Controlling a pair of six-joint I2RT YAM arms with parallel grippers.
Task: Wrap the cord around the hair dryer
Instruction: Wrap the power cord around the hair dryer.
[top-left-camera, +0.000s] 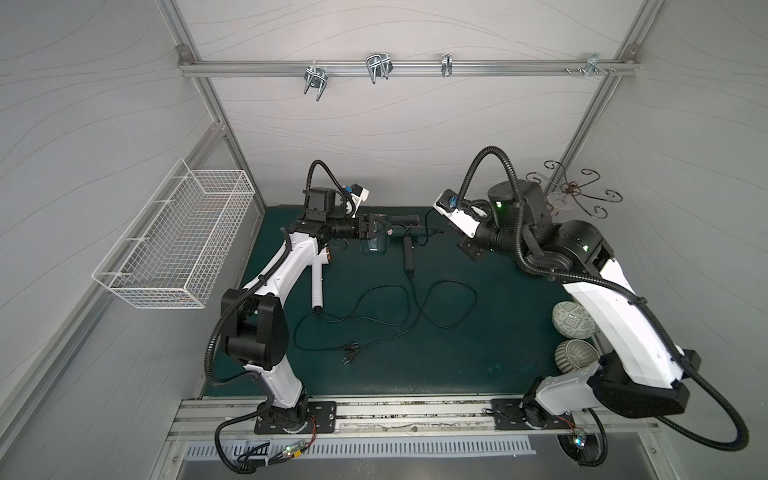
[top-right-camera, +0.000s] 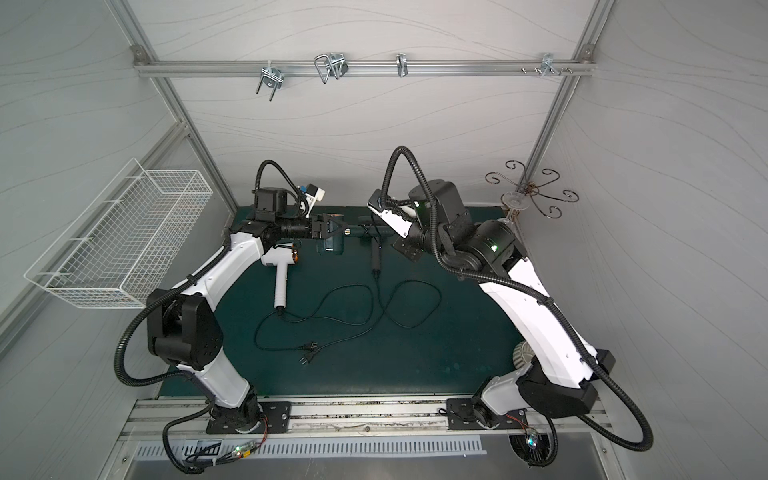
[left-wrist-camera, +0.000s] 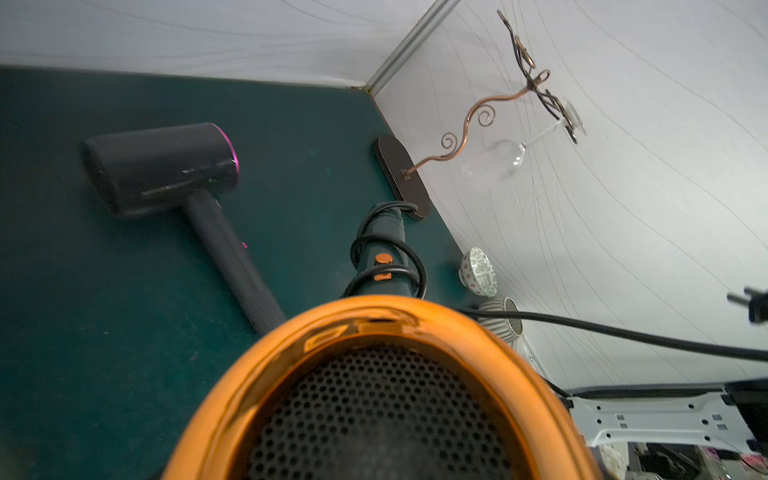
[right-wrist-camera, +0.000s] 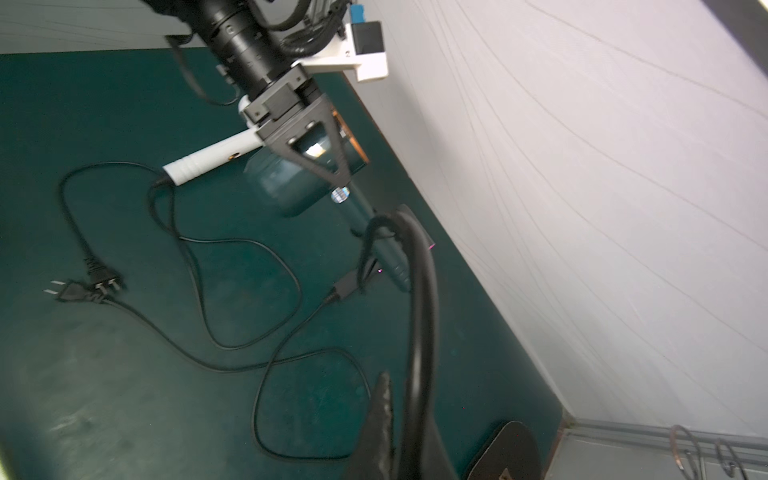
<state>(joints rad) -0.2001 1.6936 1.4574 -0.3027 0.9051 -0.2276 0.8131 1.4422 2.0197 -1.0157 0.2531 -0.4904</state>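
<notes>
While the left pincer (top-left-camera: 380, 230) clamps the teal hair dryer (top-left-camera: 374, 248) by its barrel toward twelve o'clock of the tabletop (top-left-camera: 457, 353), the right pincer (right-wrist-camera: 395, 399) pinches its cord (right-wrist-camera: 422, 291), looped around the handle.

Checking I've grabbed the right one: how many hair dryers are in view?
3: teal dryer in the left tool, white dryer lying beside the left arm, black dryer lying near the back wall.
</notes>
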